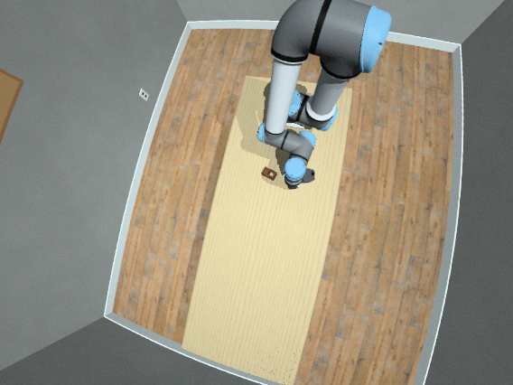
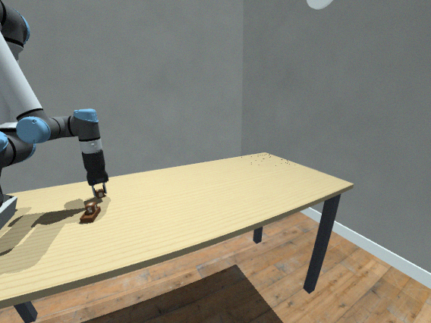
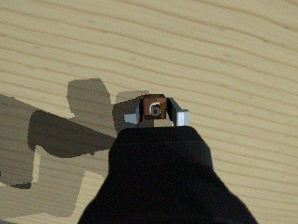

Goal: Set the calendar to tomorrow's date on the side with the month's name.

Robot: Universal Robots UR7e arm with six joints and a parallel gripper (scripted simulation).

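A small brown tray lies flat on the wooden table, near the arm's end. One brown cube with a white digit stands in it. The second brown cube is outside the tray, just behind it, low at the table top. Its top face shows a white digit like a 6. My gripper points straight down around this cube. Its fingers stand open, with a small gap on each side of the cube. I cannot tell whether the cube rests on the table.
The arm's base stands at the table's far end, close behind the tray. The long stretch of table runs away from the tray toward the far edge. The arm's shadows fall beside the tray.
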